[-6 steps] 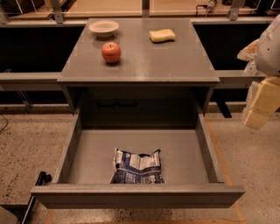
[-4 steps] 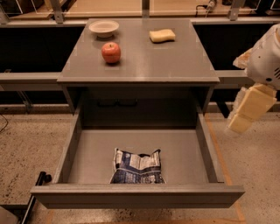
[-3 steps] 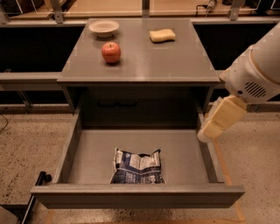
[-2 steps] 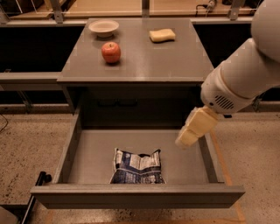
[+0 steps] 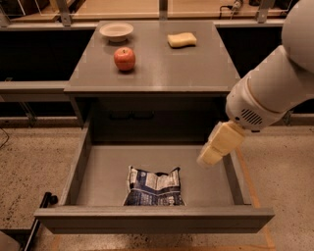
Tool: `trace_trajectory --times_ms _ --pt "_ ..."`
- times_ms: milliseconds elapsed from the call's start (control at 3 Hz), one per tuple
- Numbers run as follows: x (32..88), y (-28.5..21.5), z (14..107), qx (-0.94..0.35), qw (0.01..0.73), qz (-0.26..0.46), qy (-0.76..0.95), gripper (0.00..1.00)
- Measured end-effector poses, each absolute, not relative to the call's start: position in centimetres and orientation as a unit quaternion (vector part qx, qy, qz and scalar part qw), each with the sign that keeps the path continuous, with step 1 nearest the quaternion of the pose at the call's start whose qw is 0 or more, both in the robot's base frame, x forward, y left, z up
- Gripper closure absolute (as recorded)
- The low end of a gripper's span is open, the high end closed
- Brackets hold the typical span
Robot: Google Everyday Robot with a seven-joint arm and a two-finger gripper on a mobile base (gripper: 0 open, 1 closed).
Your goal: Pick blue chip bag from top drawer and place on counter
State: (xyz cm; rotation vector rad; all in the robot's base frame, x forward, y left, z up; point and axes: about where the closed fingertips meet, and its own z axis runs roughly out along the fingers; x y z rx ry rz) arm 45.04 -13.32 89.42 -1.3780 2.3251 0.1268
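Note:
The blue chip bag lies crinkled, dark blue and white, on the floor of the open top drawer, near its front panel. My gripper hangs from the white arm over the drawer's right side, above the floor and up and to the right of the bag, apart from it. The grey counter is behind and above the drawer.
On the counter stand a red apple, a white bowl and a yellow sponge. A wooden ledge runs along the back. My white arm fills the right side. Speckled floor lies on both sides.
My arm has swung in from the right edge and moved down and left, bringing the gripper over the drawer's right side. The bag has not moved.

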Motion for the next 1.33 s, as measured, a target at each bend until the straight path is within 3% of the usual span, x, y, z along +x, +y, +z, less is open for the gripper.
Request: trace_trajectory --times_ms 1000,1333 --pt "45.7 -6.6 76.3 -0.441 0.159 0.113 0.876 0.0" --pt "45.8 -6.6 76.2 -0.433 0.16 0.114 0.88 0.0"
